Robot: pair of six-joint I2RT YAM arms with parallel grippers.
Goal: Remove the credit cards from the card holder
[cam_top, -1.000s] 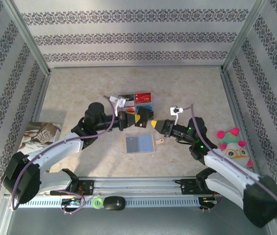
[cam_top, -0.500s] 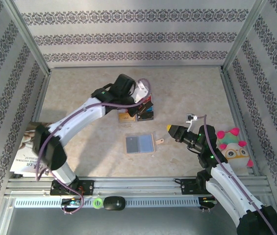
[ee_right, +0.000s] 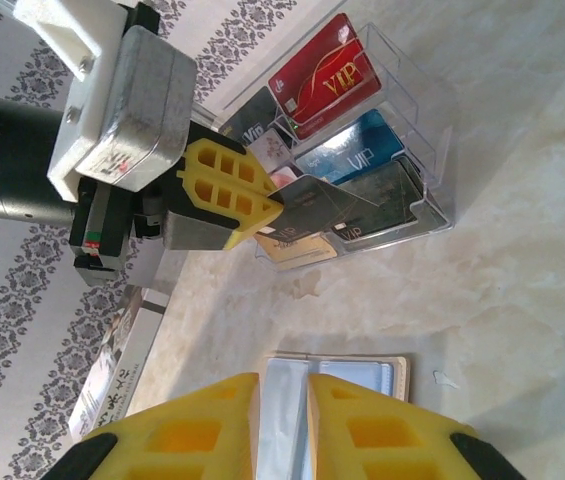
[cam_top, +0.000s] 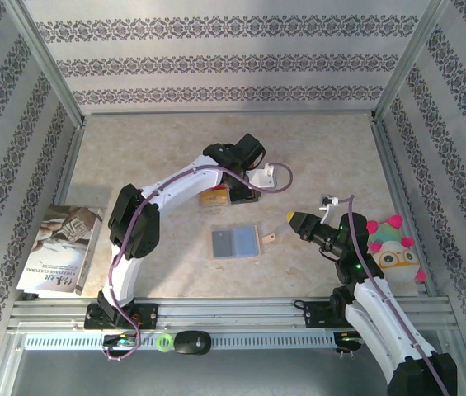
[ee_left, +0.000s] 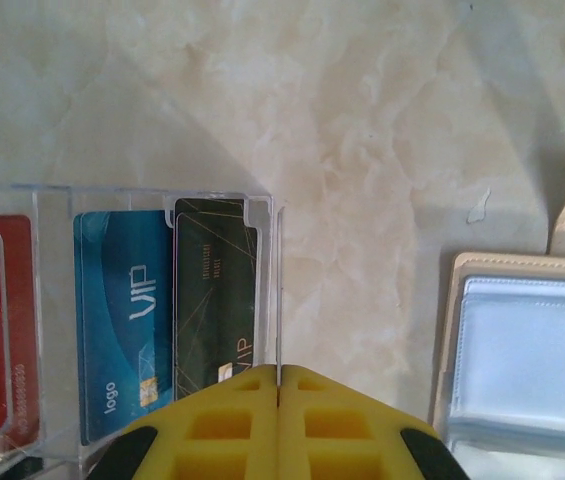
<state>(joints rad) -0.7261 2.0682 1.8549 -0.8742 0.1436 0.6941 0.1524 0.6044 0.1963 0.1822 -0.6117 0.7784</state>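
Observation:
The card holder (cam_top: 235, 243) lies open and flat on the marble table, grey-blue panels up, its tan strap tab (cam_top: 268, 238) at the right. It also shows in the left wrist view (ee_left: 532, 350) and under the right fingers (ee_right: 362, 372). My left gripper (cam_top: 234, 194) (ee_left: 278, 372) (ee_right: 274, 205) hangs over a clear tray of colourful cards (ee_right: 402, 140), shut on a dark grey card (ee_right: 322, 198) that I see edge-on from its own wrist. My right gripper (cam_top: 296, 218) (ee_right: 282, 400) hovers right of the holder, narrowly open with nothing between its fingers.
The clear card tray (cam_top: 216, 198) (ee_left: 142, 320) sits just beyond the holder. A printed booklet (cam_top: 59, 247) lies at the left edge and a plush toy (cam_top: 391, 247) at the right. Patterned walls and metal posts enclose the table.
The left arm came down lower over the card tray and turned its wrist. The right gripper drew back to the right. The holder stayed put.

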